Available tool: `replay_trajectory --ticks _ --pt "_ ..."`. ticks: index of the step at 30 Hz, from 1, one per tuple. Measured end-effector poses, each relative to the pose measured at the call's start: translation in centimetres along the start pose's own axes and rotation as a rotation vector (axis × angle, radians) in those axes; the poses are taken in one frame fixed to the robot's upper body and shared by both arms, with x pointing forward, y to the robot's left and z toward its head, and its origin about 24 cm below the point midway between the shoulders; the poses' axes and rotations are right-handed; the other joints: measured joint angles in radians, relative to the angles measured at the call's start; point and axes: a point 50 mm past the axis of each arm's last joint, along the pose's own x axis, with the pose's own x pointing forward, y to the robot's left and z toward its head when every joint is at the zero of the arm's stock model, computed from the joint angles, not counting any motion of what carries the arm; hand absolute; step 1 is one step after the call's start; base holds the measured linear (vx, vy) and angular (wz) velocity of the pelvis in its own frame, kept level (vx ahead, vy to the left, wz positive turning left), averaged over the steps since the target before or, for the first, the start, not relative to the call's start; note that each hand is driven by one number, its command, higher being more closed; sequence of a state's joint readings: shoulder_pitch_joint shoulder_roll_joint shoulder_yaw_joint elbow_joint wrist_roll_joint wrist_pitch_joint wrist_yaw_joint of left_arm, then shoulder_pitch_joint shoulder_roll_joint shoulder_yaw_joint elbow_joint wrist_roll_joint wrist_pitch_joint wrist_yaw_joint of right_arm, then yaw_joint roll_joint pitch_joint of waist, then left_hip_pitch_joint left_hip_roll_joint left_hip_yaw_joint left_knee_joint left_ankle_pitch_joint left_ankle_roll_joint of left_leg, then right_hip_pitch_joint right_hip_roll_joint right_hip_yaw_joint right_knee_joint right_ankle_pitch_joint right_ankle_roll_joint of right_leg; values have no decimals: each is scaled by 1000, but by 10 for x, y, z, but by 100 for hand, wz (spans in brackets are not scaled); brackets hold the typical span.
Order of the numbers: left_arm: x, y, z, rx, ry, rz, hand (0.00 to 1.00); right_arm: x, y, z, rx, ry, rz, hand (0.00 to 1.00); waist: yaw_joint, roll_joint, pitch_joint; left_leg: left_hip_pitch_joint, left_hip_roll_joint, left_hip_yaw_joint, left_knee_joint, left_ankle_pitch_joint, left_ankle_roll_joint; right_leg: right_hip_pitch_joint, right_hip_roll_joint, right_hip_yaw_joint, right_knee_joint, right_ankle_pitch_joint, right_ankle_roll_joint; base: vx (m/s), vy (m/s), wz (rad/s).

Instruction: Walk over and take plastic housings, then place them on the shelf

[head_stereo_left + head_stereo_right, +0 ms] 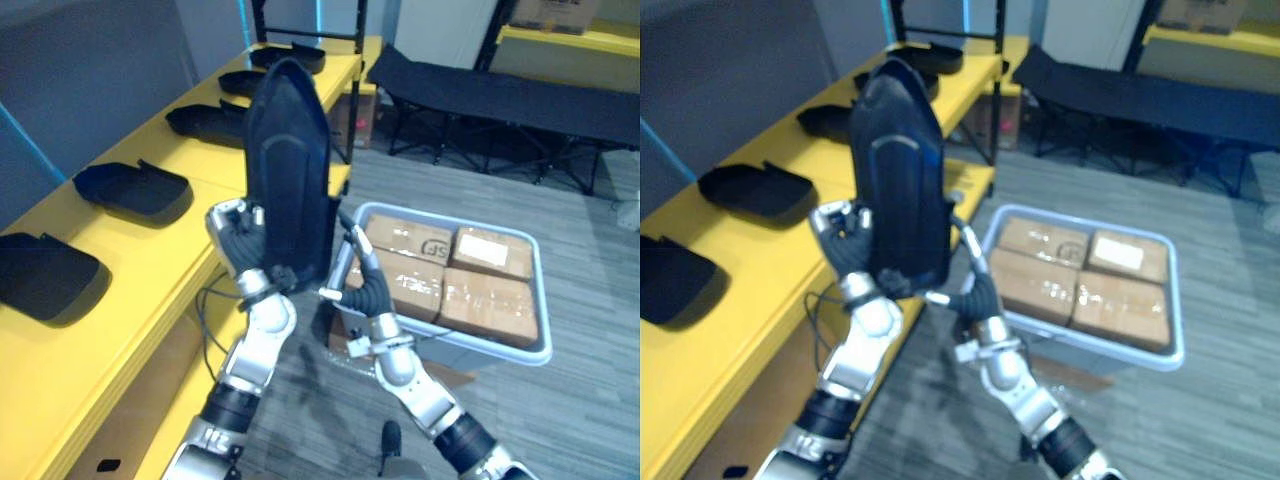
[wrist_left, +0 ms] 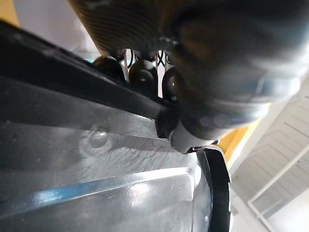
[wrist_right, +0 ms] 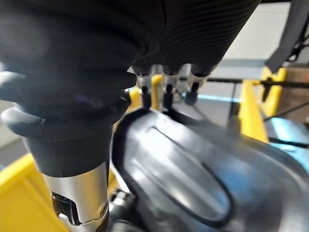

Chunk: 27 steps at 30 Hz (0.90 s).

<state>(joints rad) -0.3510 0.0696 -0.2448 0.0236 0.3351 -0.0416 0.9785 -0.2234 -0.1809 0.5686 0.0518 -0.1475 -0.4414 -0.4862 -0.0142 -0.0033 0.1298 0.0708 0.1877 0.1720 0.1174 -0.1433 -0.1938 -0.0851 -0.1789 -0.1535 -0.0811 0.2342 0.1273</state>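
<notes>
I hold a dark plastic housing (image 1: 288,170) upright in front of me. My left hand (image 1: 235,240) grips its lower left edge; in the left wrist view the fingertips (image 2: 145,75) sit behind the housing's rim (image 2: 96,169) and the thumb is in front. My right hand (image 1: 362,275) is open just off the lower right edge with its fingers (image 3: 166,92) straight. Several more dark housings (image 1: 135,190) lie in a row on the yellow shelf (image 1: 150,260) to my left.
A pale blue bin (image 1: 545,300) with several cardboard boxes (image 1: 490,300) stands on the grey floor just right of my hands. A dark folding cot (image 1: 500,95) stretches across the back. A black post (image 1: 355,80) rises at the shelf's far end.
</notes>
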Motion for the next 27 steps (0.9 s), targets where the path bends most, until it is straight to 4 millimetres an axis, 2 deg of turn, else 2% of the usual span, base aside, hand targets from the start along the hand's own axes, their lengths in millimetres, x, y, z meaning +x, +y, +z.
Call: replay_trajectory --ticks 5,10,14,21,27 --pt "5 0 -2 65 -46 47 100 4 -4 8 32 -40 -24 0 0 0 0 1 0 2 1 -1 0 0 1 3 0 1 0 0 0 0" --pt "18 13 -9 116 -35 167 100 7 -11 10 47 -41 -55 0 -2 8 -5 4 0 4 0 -1 1 0 2 8 0 2 1 0 0 0" --pt "33 34 -20 188 -47 264 100 7 -11 10 59 -46 -56 0 0 24 -14 4 0 4 0 -2 1 0 2 8 0 2 1 0 0 0" --pt "46 61 -33 256 -27 403 100 11 -13 26 98 -137 -87 0 4 24 -14 4 0 -1 5 -2 2 5 1 4 0 2 1 0 0 1" --pt "57 82 -34 241 -70 502 100 19 -33 30 70 -165 -199 0 7 29 -12 3 -1 -10 15 -6 4 15 -2 -6 -9 -4 -7 -8 3 4"
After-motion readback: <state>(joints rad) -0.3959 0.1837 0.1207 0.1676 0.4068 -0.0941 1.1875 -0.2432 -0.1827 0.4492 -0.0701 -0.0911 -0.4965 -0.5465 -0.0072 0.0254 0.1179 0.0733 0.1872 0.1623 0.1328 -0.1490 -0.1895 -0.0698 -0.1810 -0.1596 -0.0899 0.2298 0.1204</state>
